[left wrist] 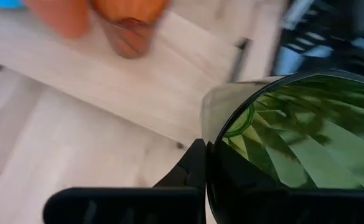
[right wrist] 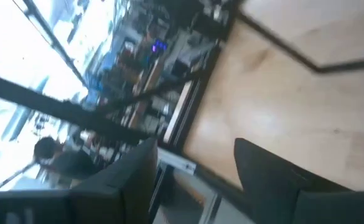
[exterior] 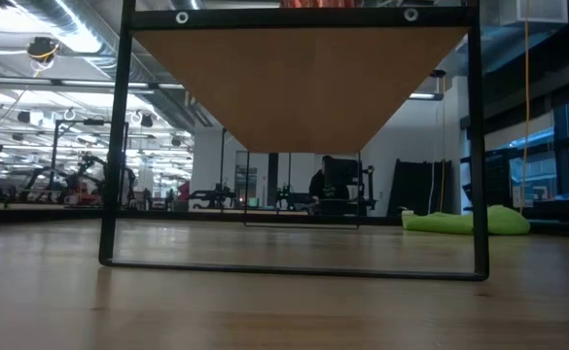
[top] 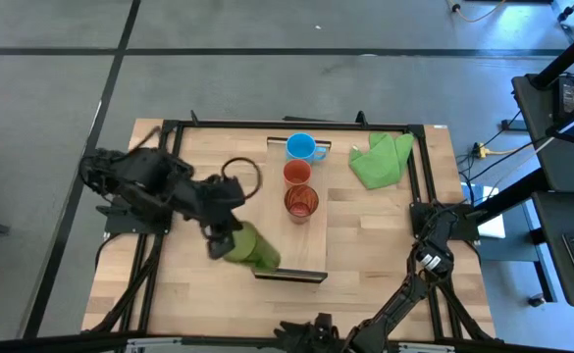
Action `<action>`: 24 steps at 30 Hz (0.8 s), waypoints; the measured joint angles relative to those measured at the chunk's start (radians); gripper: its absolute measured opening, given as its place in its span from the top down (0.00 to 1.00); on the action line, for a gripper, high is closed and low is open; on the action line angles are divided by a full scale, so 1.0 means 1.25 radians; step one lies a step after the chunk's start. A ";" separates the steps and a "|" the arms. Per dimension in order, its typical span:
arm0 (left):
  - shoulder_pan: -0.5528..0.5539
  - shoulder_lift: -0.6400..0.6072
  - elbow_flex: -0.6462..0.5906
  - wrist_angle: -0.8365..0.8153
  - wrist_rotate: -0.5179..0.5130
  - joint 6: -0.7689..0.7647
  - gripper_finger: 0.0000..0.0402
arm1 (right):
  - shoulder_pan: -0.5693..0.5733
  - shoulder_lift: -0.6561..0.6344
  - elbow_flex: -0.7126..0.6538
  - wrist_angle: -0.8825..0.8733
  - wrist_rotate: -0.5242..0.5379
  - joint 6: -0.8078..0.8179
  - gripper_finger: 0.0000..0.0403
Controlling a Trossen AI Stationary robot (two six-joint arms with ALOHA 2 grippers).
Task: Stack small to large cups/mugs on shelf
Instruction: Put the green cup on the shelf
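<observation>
The shelf (top: 311,240) stands mid-table, its long axis running far to near. On it, from the far end, stand the light blue mug (top: 301,147), the small red cup (top: 297,173) and the translucent red tumbler (top: 301,203). My left gripper (top: 224,240) is shut on the olive-green tumbler (top: 254,249), which is tilted beside the near left edge of the shelf. My right gripper (right wrist: 194,171) is open and empty at the table's near edge (top: 301,333). My left gripper comes at the olive-green tumbler from the table's left. One finger (left wrist: 194,167) lies against the outside of the wall by the round dark rim (left wrist: 214,134). The other finger is inside the tumbler's mouth. The tumbler is tilted, its free end reaching to the shelf's near left corner; whether it rests there I cannot tell.
A bright green cloth (top: 381,160) lies at the far right of the table, also in the low view (exterior: 459,222). The near stretch of the shelf (top: 306,250) is bare wood. A dark bracket (top: 291,277) closes the shelf's near end.
</observation>
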 joint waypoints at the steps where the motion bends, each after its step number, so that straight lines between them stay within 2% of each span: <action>1: 0.012 0.008 -0.001 -0.003 -0.012 0.000 1.00 | 0.003 -0.001 0.000 -0.005 0.020 0.001 0.48; 5: 0.065 0.049 -0.002 -0.005 -0.016 0.027 1.00 | 0.012 -0.033 0.000 -0.048 0.085 0.002 0.56; 10: 0.118 0.102 -0.002 -0.005 0.058 0.081 1.00 | 0.020 -0.099 0.000 -0.160 0.116 0.001 0.65; 12: 0.131 0.111 -0.002 -0.004 0.080 0.101 1.00 | 0.022 -0.124 0.000 -0.193 0.118 0.001 0.67; 18: 0.168 0.123 -0.002 0.035 0.083 0.145 1.00 | 0.028 -0.197 0.000 -0.320 0.206 -0.001 0.71; 21: 0.186 0.120 -0.002 0.075 0.084 0.150 1.00 | 0.024 -0.244 0.000 -0.427 0.208 -0.001 0.79; 24: 0.197 0.121 -0.002 0.068 0.089 0.161 1.00 | 0.011 -0.292 0.000 -0.563 0.157 0.008 0.94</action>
